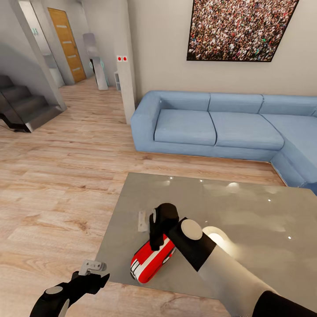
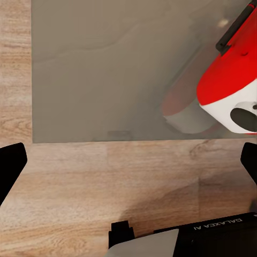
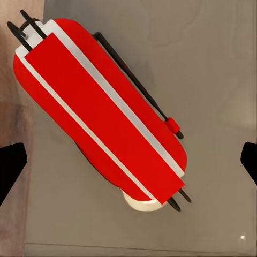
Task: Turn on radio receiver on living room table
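The radio receiver (image 1: 149, 263), bright red with a white band, sits near the front left edge of the glossy grey table (image 1: 246, 207). My right gripper (image 1: 157, 241) hangs directly above it, pointing down. In the right wrist view the radio receiver (image 3: 101, 112) lies diagonally between the widely spread fingertips (image 3: 10, 166), its thin wire handle along one side. The right gripper (image 3: 128, 166) is open and holds nothing. My left gripper (image 1: 93, 269) hovers open over the floor by the table's front edge. The left wrist view catches the radio receiver's (image 2: 233, 80) end and dark dial.
A light-blue corner sofa (image 1: 220, 127) stands beyond the table under a big crowd photograph (image 1: 240, 28). Light wood floor (image 1: 57, 185) stretches to the left, toward stairs (image 1: 22, 105), a pillar (image 1: 126, 66) and a wooden door (image 1: 67, 44). A small pale flat piece (image 1: 141, 221) of my right gripper shows above the table.
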You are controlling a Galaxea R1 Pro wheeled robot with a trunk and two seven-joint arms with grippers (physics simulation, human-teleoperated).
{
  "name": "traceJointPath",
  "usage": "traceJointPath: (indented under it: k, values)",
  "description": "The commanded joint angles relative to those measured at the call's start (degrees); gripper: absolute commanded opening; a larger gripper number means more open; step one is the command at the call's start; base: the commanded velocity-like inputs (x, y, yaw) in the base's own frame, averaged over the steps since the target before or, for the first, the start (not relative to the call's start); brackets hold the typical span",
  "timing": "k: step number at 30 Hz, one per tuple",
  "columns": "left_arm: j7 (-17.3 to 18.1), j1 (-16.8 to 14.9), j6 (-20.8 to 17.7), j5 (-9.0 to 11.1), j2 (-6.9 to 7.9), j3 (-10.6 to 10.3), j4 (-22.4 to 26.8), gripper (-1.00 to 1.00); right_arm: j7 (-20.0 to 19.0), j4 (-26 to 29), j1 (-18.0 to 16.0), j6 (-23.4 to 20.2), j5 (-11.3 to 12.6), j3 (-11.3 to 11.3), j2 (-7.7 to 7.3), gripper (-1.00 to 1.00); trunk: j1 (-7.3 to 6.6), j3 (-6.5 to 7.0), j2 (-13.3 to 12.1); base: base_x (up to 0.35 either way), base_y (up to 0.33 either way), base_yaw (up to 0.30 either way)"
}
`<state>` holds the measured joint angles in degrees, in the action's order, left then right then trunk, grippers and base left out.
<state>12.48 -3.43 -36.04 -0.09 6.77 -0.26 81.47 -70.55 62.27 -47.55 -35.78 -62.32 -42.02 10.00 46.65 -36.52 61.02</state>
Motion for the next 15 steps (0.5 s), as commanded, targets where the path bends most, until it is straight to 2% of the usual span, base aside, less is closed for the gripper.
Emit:
traceJointPath:
  k: [1, 7, 15]
  values:
    - [0.0, 0.0, 0.0, 0.0, 0.00, 0.0, 0.0, 1.00, 0.9, -0.9, 0.0, 0.3, 0.0, 0.5, 0.00, 1.00, 0.00, 0.00, 0.0, 0.000, 0.000, 0.000]
    - [0.0, 0.0, 0.0, 0.0, -0.05, 0.0, 0.0, 1.00, 3.4, -3.3, 0.0, 0.8, 0.0, 1.3, 0.00, 1.00, 0.00, 0.00, 0.0, 0.000, 0.000, 0.000]
    - [0.0, 0.0, 0.0, -0.1, -0.24, -0.1, 0.0, 1.00, 3.7, -4.6, 0.0, 0.9, -0.4, 1.4, 0.00, 1.00, 0.00, 0.00, 0.0, 0.000, 0.000, 0.000]
